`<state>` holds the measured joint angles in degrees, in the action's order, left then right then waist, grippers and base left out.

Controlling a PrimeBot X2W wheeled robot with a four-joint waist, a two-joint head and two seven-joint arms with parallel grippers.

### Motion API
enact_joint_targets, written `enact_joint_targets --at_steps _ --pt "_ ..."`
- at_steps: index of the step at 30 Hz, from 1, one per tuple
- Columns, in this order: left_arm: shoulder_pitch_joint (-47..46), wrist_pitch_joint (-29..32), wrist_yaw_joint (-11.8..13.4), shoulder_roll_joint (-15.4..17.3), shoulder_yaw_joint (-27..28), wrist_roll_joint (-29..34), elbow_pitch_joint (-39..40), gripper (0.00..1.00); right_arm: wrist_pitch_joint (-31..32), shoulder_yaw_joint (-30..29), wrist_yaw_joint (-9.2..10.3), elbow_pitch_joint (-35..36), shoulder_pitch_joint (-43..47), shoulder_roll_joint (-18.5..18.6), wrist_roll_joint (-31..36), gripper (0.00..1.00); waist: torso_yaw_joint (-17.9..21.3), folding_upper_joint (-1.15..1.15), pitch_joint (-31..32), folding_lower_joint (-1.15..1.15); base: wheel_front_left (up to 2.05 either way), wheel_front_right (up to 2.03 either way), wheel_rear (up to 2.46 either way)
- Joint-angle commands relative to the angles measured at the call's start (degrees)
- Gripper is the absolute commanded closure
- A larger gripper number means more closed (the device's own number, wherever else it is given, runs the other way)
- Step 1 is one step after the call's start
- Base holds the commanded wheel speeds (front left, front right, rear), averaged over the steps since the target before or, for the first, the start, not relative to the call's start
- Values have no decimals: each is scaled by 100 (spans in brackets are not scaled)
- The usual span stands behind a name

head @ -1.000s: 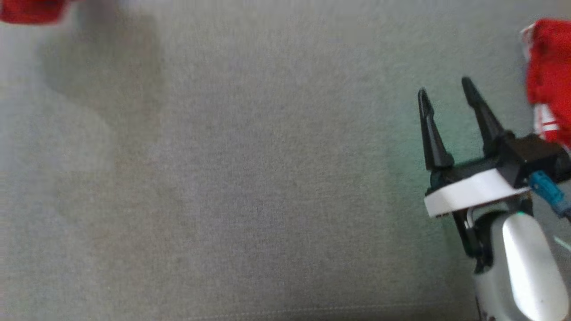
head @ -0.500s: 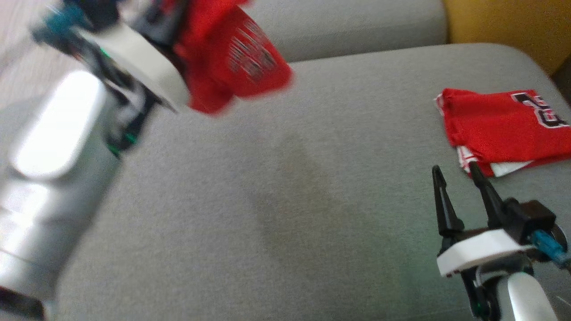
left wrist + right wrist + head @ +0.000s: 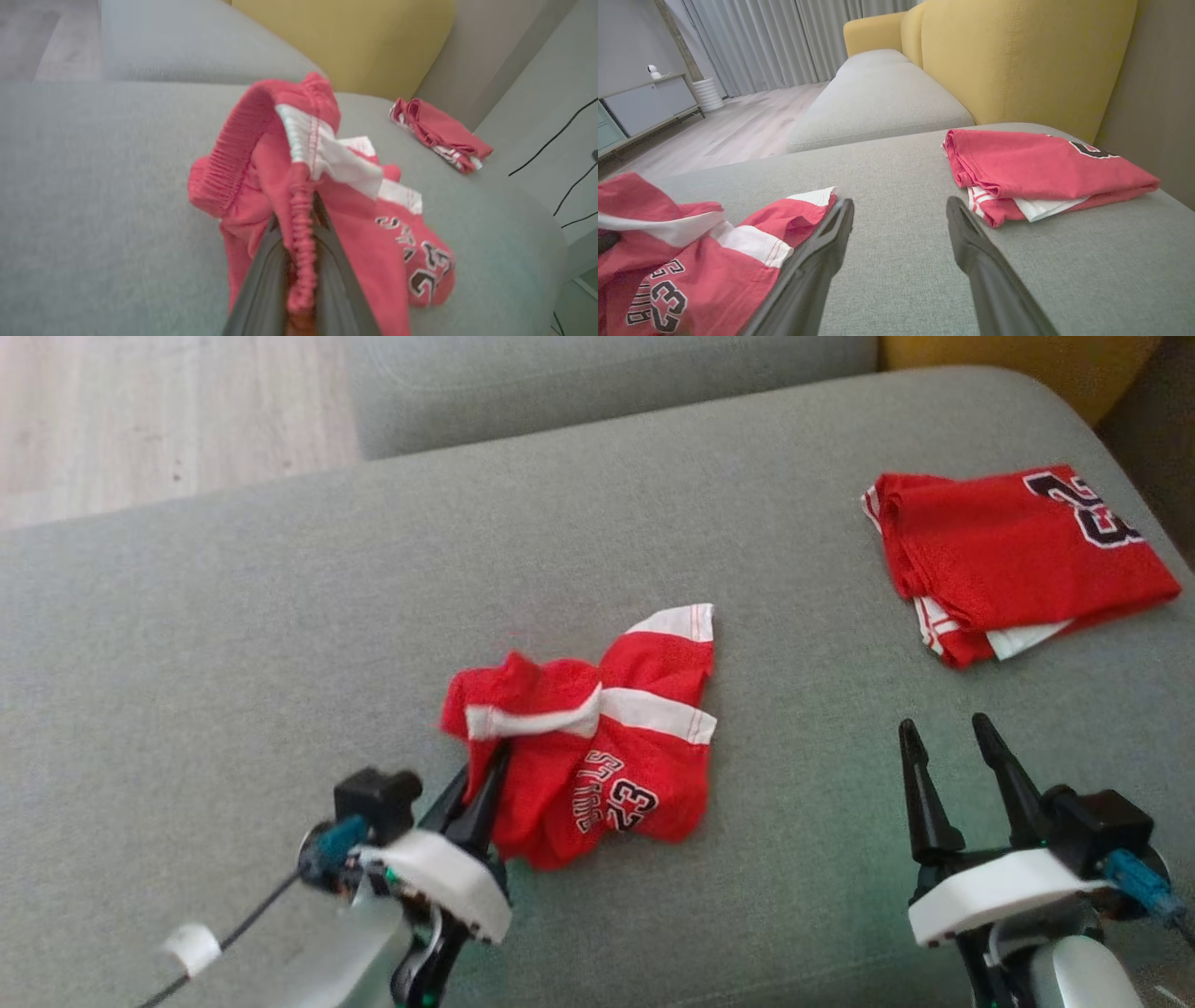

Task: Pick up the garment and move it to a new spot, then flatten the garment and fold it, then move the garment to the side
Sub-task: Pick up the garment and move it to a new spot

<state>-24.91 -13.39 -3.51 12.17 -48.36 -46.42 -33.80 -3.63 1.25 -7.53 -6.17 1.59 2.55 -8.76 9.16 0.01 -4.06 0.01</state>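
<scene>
On the grey sofa seat (image 3: 280, 644), mid-cushion, the crumpled red shorts (image 3: 597, 747) lie with their waistband pinched in the left tool (image 3: 485, 770), the right tool (image 3: 943, 728) spread nearby to their right, a folded red jersey (image 3: 1008, 551) well apart beyond it.

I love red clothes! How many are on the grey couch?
2. One crumpled red-and-white garment lies central on the grey cushion, pinched by the left gripper; one folded red jersey sits at the far right. More could hide outside the views.
</scene>
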Motion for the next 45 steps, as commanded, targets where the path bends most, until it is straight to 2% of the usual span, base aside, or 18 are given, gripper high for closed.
enact_joint_targets --at_steps 1,2,3,4,5,6,10,18,27,35,45 --pt "-196 -114 -10 14 246 -14 -12 100 -77 133 4 141 -275 32 -26 0 53 -1 -93 -1 0 0 0" --pt "-133 -131 -9 0 275 24 -135 100 -86 127 4 118 -287 32 -16 0 48 -1 -105 -1 0 0 0" --pt "-86 -143 -11 -28 334 39 -224 91 -92 115 4 101 -297 32 -2 0 32 -1 -115 -1 0 0 0" --pt "-47 -151 -28 -52 394 57 -290 59 -98 98 4 84 -303 32 10 0 2 -1 -112 -1 0 0 0" --pt "-25 -155 -51 -64 446 102 -324 15 -96 93 4 69 -311 32 31 0 -28 -1 -103 -1 0 0 0" --pt "-9 -156 -62 -73 536 155 -320 0 -92 89 4 55 -322 32 46 0 -61 -1 -90 -1 0 0 0" --pt "149 -159 -89 -108 952 337 -226 0 -77 113 4 -7 -343 32 53 0 -201 -1 40 -1 0 0 0" --pt "597 -160 -106 -98 1435 806 268 0 -55 91 4 -145 -227 32 63 0 -541 -1 481 -1 0 0 0" --pt "1445 -161 345 163 1961 1236 1131 0 -68 -11 4 -225 -6 32 20 0 -911 -1 878 -1 0 0 0" --pt "2453 -161 829 162 2550 1411 1799 0 -207 -97 4 -389 307 32 -34 0 -1159 -1 1097 -1 0 0 0" --pt "2886 -161 896 126 2696 1649 2045 0 -438 -95 4 -778 485 32 -174 0 -1268 -1 1247 -1 0 0 0"
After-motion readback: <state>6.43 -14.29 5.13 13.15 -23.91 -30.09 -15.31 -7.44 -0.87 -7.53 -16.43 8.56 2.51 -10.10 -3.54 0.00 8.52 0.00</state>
